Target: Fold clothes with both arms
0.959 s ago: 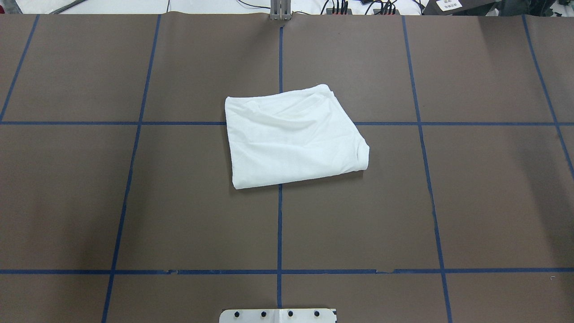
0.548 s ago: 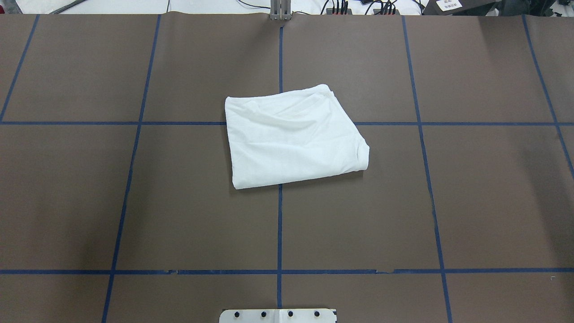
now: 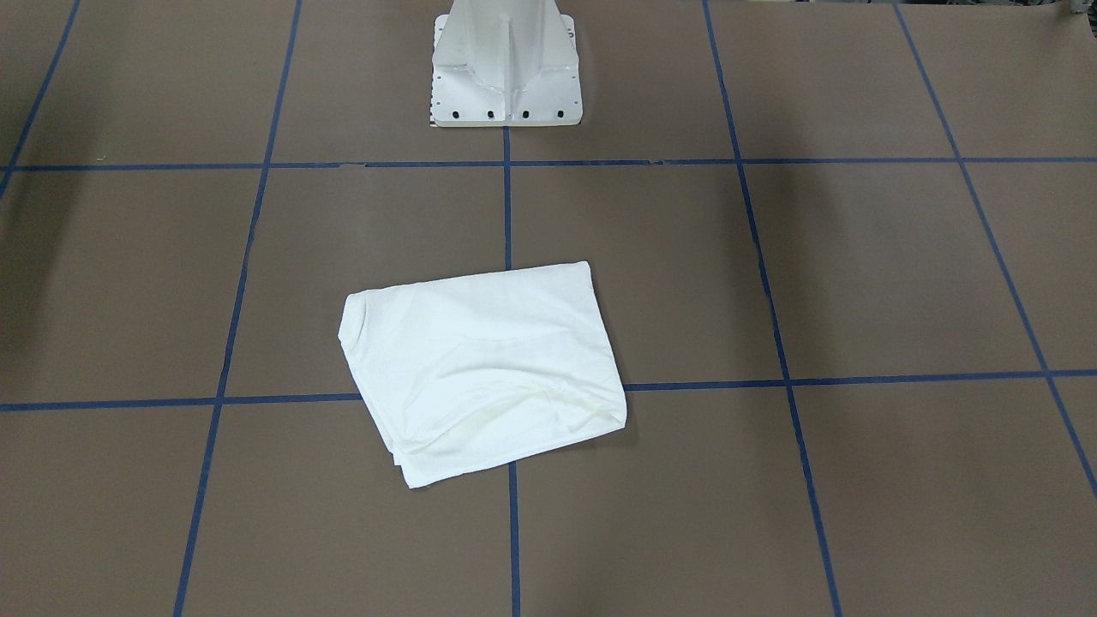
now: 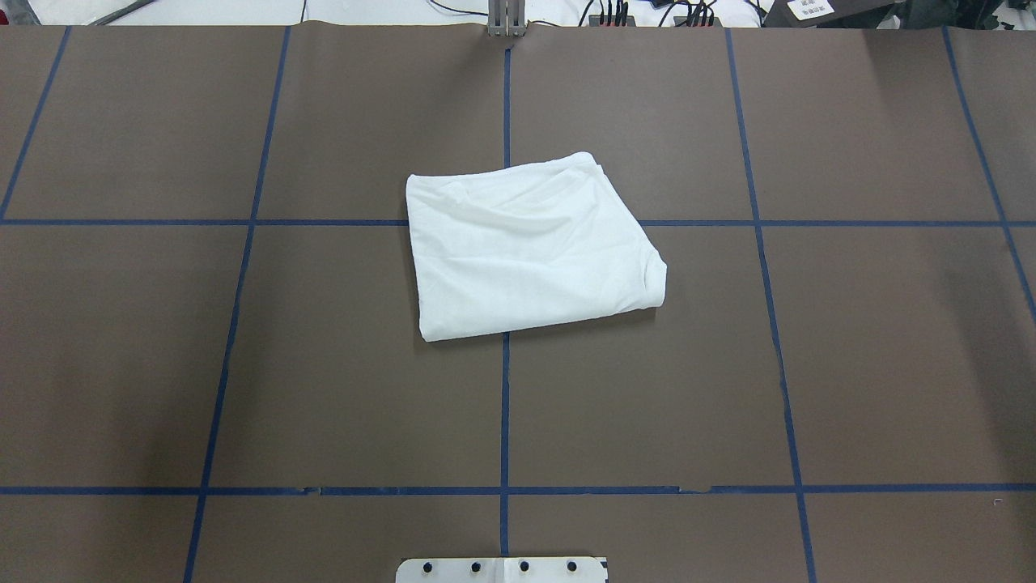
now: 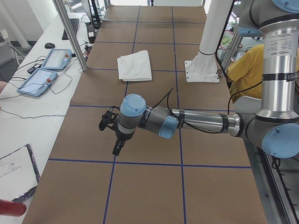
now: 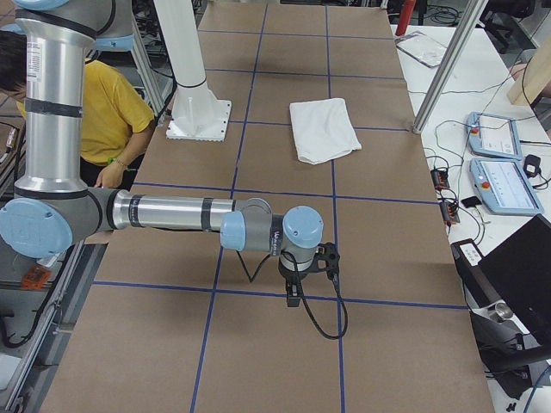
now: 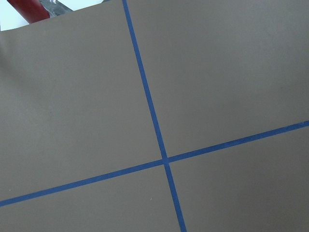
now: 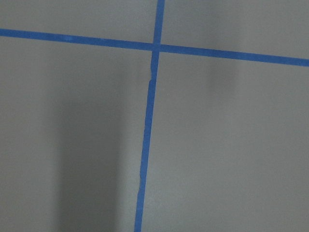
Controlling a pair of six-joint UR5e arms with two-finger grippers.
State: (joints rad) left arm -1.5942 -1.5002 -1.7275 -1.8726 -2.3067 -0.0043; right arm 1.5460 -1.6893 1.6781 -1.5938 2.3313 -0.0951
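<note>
White folded long-sleeved T-shirt (image 4: 526, 247) lies mid-way across the brown tabletop (image 4: 890, 364), at 12 o'clock from the white pedestal base (image 4: 502, 569). The black left tool (image 5: 117, 150) and black right tool (image 6: 293, 295) hang well apart from it. Whether they are open or closed cannot be told.

The right arm (image 6: 172, 212) reaches low across the brown bench (image 6: 387, 258), its black fingers (image 6: 293, 296) hanging just above a blue tape line (image 6: 387, 302); their spread cannot be told. Well beyond, the folded white T-shirt (image 6: 323, 129) lies flat near the white pedestal (image 6: 200, 116).
</note>
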